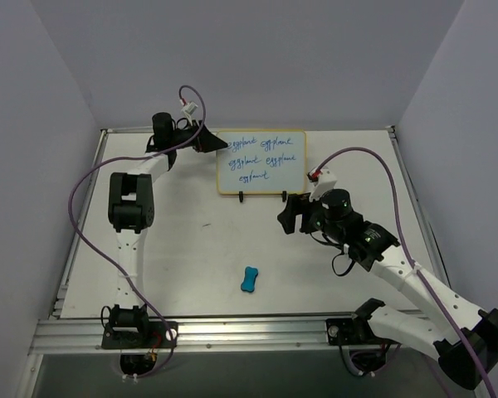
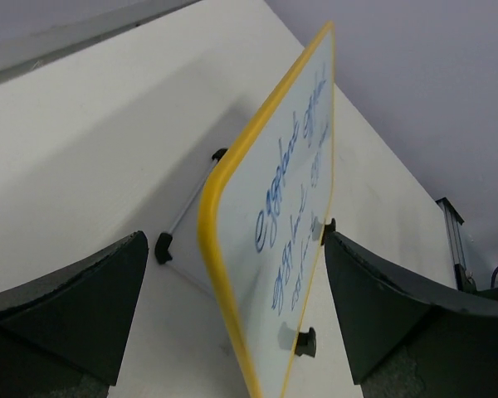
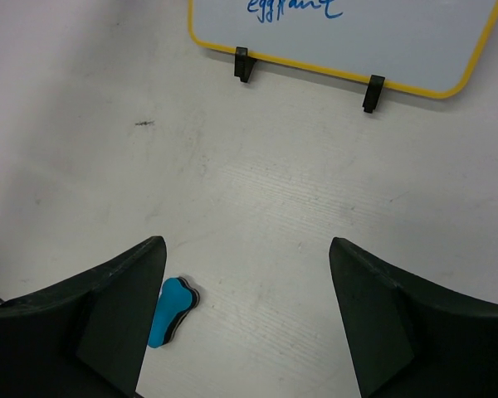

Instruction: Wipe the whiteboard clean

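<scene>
The whiteboard (image 1: 261, 162) stands tilted on small black feet at the back of the table, with a yellow frame and blue handwriting. My left gripper (image 1: 212, 141) is open at its left edge. In the left wrist view the board's edge (image 2: 303, 199) stands between the spread fingers of the left gripper (image 2: 235, 240), not gripped. My right gripper (image 1: 292, 214) is open and empty, hovering in front of the board's lower right. The right wrist view shows the right gripper (image 3: 247, 249), the board's bottom edge (image 3: 357, 33) and the blue eraser (image 3: 170, 311). The eraser (image 1: 250, 279) lies on the table nearer the front.
The white tabletop (image 1: 191, 249) is bounded by grey walls at left, back and right. A metal rail (image 1: 232, 332) runs along the near edge. Purple cables (image 1: 83, 207) loop beside both arms. A small dark mark (image 3: 144, 124) is on the table.
</scene>
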